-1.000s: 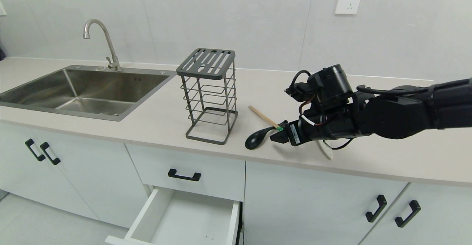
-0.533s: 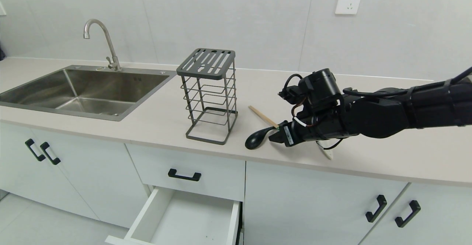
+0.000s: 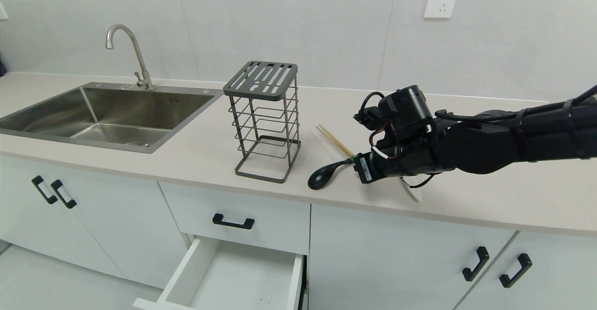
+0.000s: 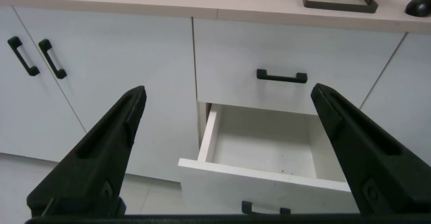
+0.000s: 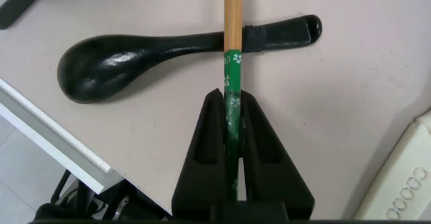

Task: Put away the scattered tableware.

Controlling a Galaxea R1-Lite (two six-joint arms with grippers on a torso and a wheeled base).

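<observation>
Bamboo chopsticks with green-painted ends [image 5: 232,22] are clenched at the green end in the right jaws, crossing the glossy black spoon [image 5: 135,52] on the beige table [image 3: 466,203]. Risk: so short a hold may let them pivot or separate on lifting. The left jaws hang released before the open white drawer [image 4: 202,140].

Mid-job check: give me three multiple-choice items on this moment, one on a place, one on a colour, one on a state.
1. The black spoon lies: A in the sink; B on the counter; C inside the rack.
2. The chopsticks' gripped end is: A red; B blue; C green.
3. The right gripper is: A shut on the chopsticks; B open; C shut on the spoon.
Answers: B, it rests on the counter near the front edge; C, green shows at the gripper's tip; A, the fingers clamp the chopsticks.
</observation>
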